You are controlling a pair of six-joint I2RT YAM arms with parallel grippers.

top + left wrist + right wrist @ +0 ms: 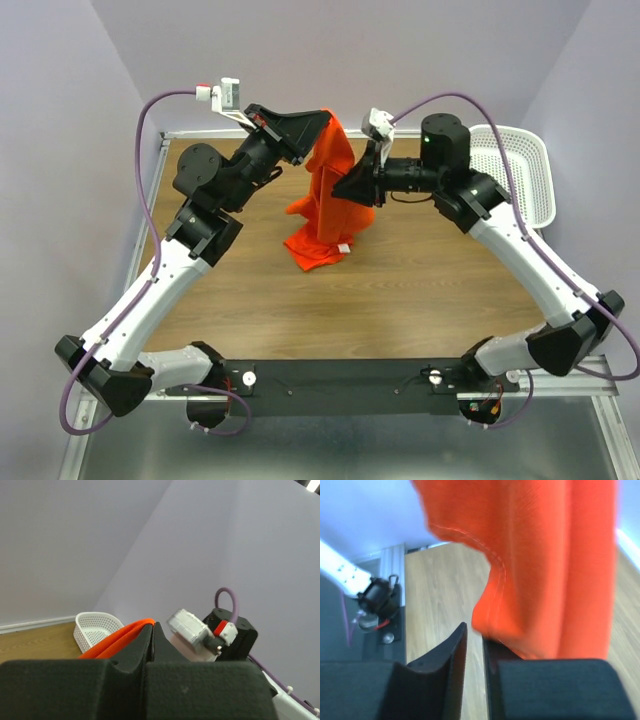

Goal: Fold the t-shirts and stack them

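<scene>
A wooden bench (400,290) fills the overhead view. Toward the middle of its far edge, one bright orange-red t-shirt (325,215) hangs in a long bunched column. Its top is lifted clear of the bench and its lower end lies crumpled on the wood. A white lattice basket (520,170) sits at the far right corner, well apart from the cloth.

The left gripper (318,135) is clamped on the shirt's topmost fold, its fingers pressed together with orange cloth squeezing out at their tips. Holding the shirt high like this probably lets it drop open under its own weight, so that an edge can be found.

The right gripper (352,185) comes in sideways against the hanging cloth, about halfway down. In its own wrist camera the jaws stand narrow, almost together, with a stitched hem (492,562) right at their tips. No cloth is actually pinched yet. It is likely after a second hold, so the shirt can be spread flat on the bench.

The shirt is plain and unprinted, creased lengthwise and not yet folded. A small white label (342,248) shows near its lower end.
</scene>
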